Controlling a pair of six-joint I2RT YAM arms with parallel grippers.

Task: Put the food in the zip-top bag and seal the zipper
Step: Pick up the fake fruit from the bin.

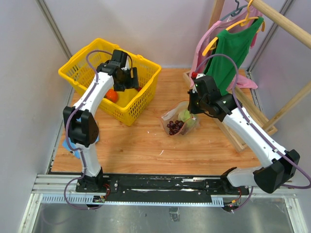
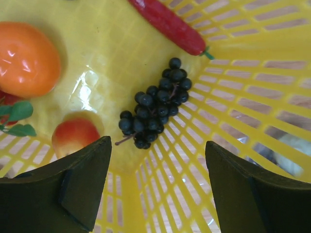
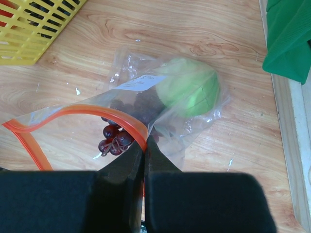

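Under right pincer [image 3: 144,146], clamped on zipper [image 3: 82,110], grapes [image 3: 114,139] half hidden; left pincer [image 2: 158,143] wide, empty.

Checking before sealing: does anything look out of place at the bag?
No. The grape bunch lies inside, below the zipper at the mouth of the zip-top bag, beside the right gripper pinching that strip.

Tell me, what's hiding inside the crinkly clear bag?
A light-green ball sits deep in the clear bag, with a grape bunch inside too, near its mouth. The white label and crinkles cover some grapes, so anything beneath them is hidden.
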